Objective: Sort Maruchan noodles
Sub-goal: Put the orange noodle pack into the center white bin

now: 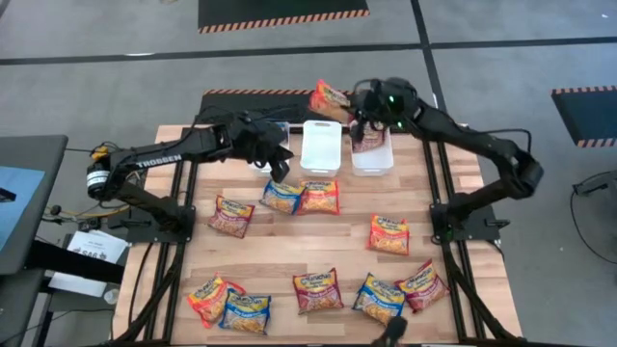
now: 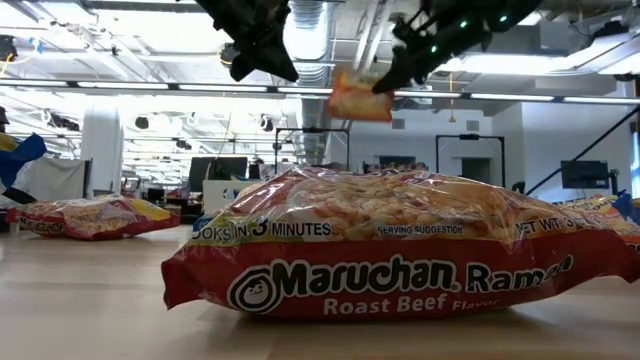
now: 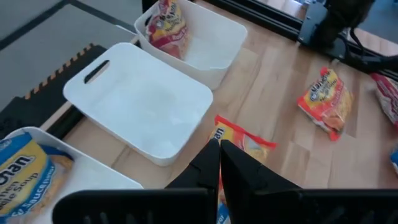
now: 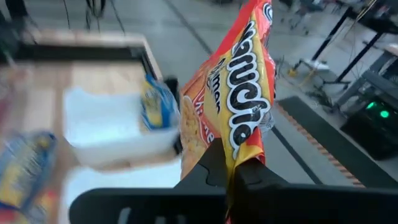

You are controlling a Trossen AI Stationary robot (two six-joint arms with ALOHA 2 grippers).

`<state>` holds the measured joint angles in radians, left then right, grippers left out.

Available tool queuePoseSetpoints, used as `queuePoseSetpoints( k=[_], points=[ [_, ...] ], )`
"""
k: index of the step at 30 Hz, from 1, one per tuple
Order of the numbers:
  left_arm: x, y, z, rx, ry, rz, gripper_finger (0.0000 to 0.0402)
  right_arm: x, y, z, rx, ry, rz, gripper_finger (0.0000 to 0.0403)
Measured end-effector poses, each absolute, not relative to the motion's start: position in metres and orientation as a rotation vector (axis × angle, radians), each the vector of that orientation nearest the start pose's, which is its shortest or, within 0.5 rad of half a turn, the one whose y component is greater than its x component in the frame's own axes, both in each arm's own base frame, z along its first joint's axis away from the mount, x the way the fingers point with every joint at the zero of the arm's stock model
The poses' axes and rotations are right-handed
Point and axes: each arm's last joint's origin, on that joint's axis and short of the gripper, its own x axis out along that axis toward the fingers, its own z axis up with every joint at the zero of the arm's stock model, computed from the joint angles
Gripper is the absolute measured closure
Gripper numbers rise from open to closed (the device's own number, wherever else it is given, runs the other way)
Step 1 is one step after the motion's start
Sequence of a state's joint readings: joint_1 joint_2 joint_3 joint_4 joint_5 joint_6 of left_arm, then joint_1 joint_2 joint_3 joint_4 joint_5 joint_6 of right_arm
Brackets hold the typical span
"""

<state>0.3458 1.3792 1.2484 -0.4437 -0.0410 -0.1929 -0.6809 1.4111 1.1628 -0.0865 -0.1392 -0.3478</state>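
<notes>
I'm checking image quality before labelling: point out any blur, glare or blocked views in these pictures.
Right wrist view: the table and trays behind are smeared with motion blur, while the orange-red packet pinched in the right gripper stays sharp. Low view: a dark red Roast Beef packet fills the foreground, hiding most of the table; ceiling lights glare behind. Left wrist view: sharp, the empty middle tray evenly lit. High view: clear.

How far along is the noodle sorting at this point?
Early. Done: one packet stands in the right tray and a blue one lies in the left tray; the middle tray is empty. In hand: the right gripper holds an orange-red packet aloft. Left: about ten packets on the table.
</notes>
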Motion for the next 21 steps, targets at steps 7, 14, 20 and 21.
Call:
queuePoseSetpoints(
  k=[7, 14, 20, 21],
  points=[
    [0.278, 0.117, 0.338, -0.293, 0.527, 0.479, 0.0401, 0.276, -0.242, 0.308, -0.243, 0.602, -0.371, 0.0394],
    [0.274, 0.126, 0.338, -0.308, 0.521, 0.514, 0.0401, 0.305, -0.258, 0.289, -0.249, 0.764, -0.244, 0.0393],
    [0.273, 0.128, 0.338, -0.321, 0.517, 0.532, 0.0401, 0.322, -0.265, 0.268, -0.210, 0.857, -0.210, 0.0393],
    [0.273, 0.128, 0.338, -0.318, 0.517, 0.539, 0.0401, 0.323, -0.266, 0.263, -0.201, 0.880, -0.208, 0.0393]
  ],
)
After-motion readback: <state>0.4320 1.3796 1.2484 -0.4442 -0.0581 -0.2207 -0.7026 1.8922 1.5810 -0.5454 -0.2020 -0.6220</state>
